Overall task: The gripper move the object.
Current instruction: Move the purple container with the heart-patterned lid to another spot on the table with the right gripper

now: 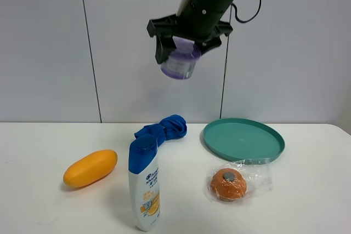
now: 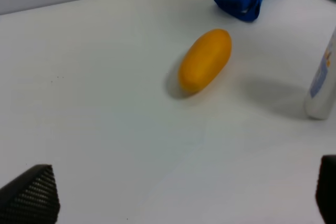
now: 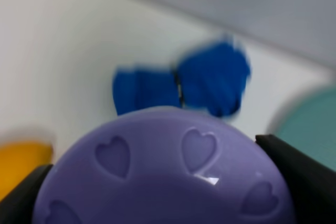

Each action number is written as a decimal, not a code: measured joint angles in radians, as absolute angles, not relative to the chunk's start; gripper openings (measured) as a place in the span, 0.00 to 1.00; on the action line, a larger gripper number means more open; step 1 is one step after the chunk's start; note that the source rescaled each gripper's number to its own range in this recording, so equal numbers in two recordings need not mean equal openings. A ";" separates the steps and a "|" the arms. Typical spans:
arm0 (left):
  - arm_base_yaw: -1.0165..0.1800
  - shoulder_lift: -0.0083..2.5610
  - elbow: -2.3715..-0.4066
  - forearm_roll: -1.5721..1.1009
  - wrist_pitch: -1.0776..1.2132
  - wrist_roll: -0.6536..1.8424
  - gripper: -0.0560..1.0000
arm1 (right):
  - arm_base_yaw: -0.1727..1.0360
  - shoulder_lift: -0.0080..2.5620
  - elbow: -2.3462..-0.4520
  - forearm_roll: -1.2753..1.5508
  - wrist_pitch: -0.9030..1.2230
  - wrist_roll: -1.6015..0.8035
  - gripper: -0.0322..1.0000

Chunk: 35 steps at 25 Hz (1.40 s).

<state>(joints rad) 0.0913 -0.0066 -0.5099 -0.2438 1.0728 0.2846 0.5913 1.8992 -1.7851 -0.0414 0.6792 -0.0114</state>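
The white table [image 1: 44, 146] spreads wide below me. On it lie the teal plate [image 1: 244, 140], the upright shampoo bottle [image 1: 144, 184], the yellow oval fruit [image 1: 90, 168], the crumpled blue cloth [image 1: 163, 128] and the wrapped orange round thing [image 1: 228, 184]. My right pincer [image 1: 182, 53] hangs high above them, clamped on either side of the lilac jar [image 1: 180, 68], which is up in the air. My left pincer [image 2: 178, 198] is high over bare table, spread wide and holding nothing.
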 joint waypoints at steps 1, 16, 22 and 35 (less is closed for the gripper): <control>0.091 -0.007 -0.510 -0.244 1.073 0.285 1.00 | 0.591 1.899 -1.809 -0.039 0.656 -0.044 0.03; 0.091 -0.007 -0.510 -0.244 1.073 0.285 1.00 | 0.611 2.286 -2.300 0.278 0.590 -0.498 0.03; 0.091 -0.007 -0.510 -0.244 1.073 0.285 1.00 | 0.611 2.512 -2.406 0.350 0.501 -0.591 0.03; 0.091 -0.007 -0.510 -0.244 1.073 0.285 1.00 | 0.611 2.687 -2.418 0.481 0.299 -0.601 0.03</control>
<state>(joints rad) 0.0913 -0.0066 -0.5099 -0.2438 1.0728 0.2846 0.6111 2.6870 -2.4176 0.4807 0.2986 -0.6012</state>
